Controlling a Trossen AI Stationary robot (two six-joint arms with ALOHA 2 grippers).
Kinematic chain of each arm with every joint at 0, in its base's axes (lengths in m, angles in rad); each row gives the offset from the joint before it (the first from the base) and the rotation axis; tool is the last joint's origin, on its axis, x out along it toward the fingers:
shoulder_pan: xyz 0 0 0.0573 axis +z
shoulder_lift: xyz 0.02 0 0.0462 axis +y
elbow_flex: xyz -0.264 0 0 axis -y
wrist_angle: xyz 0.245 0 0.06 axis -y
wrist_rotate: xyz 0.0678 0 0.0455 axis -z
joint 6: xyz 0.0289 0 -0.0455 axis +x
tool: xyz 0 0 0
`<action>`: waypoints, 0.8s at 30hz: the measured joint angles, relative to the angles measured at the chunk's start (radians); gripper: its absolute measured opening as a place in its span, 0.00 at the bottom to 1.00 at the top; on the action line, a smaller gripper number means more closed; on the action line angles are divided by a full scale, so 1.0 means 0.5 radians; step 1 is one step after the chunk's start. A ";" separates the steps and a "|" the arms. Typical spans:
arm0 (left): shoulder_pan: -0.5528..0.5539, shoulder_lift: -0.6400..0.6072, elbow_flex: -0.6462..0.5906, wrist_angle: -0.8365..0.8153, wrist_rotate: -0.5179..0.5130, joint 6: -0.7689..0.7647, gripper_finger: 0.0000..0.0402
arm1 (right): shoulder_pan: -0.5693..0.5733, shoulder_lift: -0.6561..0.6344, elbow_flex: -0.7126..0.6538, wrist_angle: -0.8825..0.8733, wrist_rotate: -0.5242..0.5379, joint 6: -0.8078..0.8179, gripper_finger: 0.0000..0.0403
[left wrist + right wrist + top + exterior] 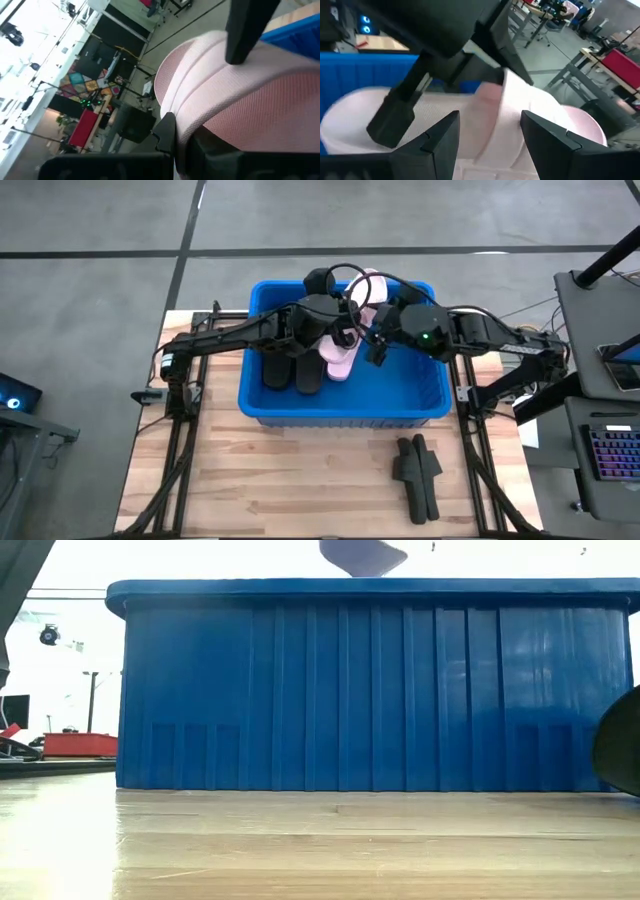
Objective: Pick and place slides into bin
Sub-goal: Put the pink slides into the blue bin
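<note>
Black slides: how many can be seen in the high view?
4. Two black slides lie side by side in the bin, left part; two lie together on the table. The arms may hide more.

From table height I see the blue bin (370, 690) filling most of my view, its ribbed wall standing on the wooden counter (300, 850). A pale rounded shape (362, 554) pokes above the rim, possibly a slide's end. A dark curved edge (620, 745) intrudes at the right; I can't tell what it is.
</note>
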 joint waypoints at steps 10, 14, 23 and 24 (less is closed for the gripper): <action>-0.001 0.000 0.000 0.014 -0.005 0.062 0.00 | -0.137 0.035 -0.032 -0.002 0.150 -0.116 0.50; -0.002 0.000 0.000 0.028 -0.006 0.115 0.00 | -0.154 0.036 -0.033 0.003 0.317 -0.187 0.50; -0.002 0.000 0.000 0.021 0.000 0.159 0.00 | -0.162 0.036 -0.035 0.027 0.320 -0.295 0.37; -0.002 0.000 0.000 0.019 0.000 0.159 0.00 | -0.162 0.036 -0.035 0.027 0.320 -0.296 0.32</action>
